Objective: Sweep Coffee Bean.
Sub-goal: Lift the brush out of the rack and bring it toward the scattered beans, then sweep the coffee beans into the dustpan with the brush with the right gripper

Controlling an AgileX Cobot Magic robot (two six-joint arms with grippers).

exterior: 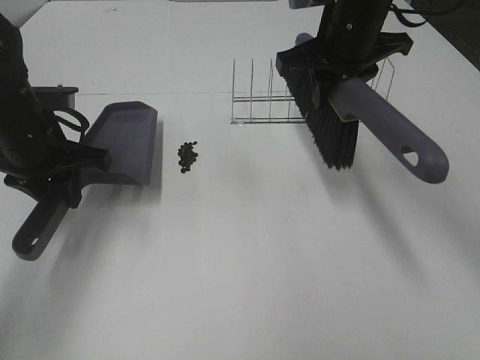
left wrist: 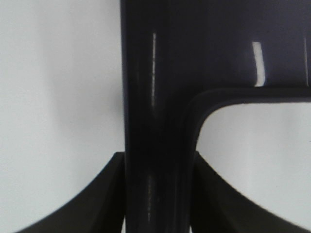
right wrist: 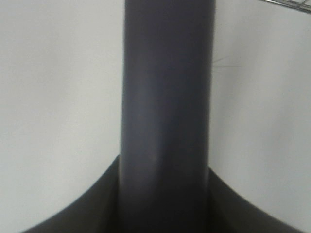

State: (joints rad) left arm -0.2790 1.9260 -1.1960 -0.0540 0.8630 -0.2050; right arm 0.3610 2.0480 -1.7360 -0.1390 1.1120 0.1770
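A small heap of dark coffee beans (exterior: pixel 188 156) lies on the white table, just right of the grey-purple dustpan (exterior: pixel 129 139). The dustpan's blade edge faces the beans, a short gap away. My left gripper (exterior: pixel 75 161) is shut on the dustpan's handle (left wrist: pixel 155 145), whose end (exterior: pixel 34 234) points to the near left. My right gripper (exterior: pixel 337 71) is shut on the brush handle (right wrist: pixel 167 121), holding the brush (exterior: pixel 330 135) in the air at the far right. Its black bristles hang down, well right of the beans. The handle end (exterior: pixel 416 157) sticks out to the right.
A thin wire rack (exterior: pixel 262 101) stands on the table behind the brush. The table's far right corner (exterior: pixel 457 45) gives way to a dark floor.
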